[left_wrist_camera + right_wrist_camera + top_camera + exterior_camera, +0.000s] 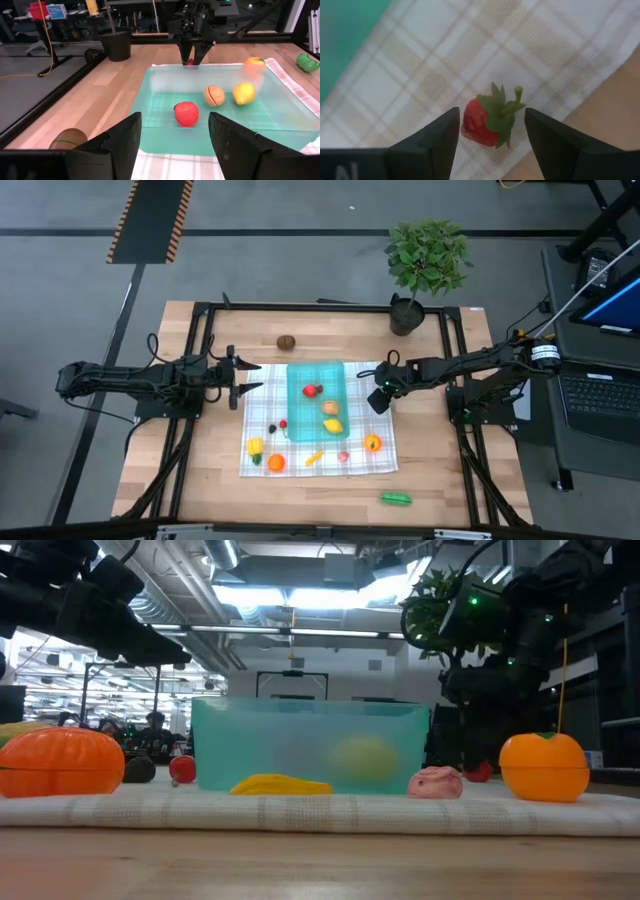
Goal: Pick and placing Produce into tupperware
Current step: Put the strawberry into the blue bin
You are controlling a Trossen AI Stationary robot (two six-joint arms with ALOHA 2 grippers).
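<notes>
The teal tupperware (300, 420) sits on the checked cloth (385, 460) and holds a red fruit (186, 113), a peach-coloured half (214, 96) and a lemon (244, 93). Several more produce pieces lie on the cloth near its front edge, among them an orange (372, 444) and a banana (280, 784). My right gripper (380, 398) hangs just right of the container, pointing down. It is open, with one finger on either side of a small strawberry (487, 122) that lies on the cloth. My left gripper (250, 380) waits open over the cloth's left edge.
A potted plant (425, 265) stands at the far right corner. A brown kiwi (287, 341) lies on bare wood beyond the container, and a green vegetable (396, 499) lies near the front edge. Black frame rails run along the table's sides.
</notes>
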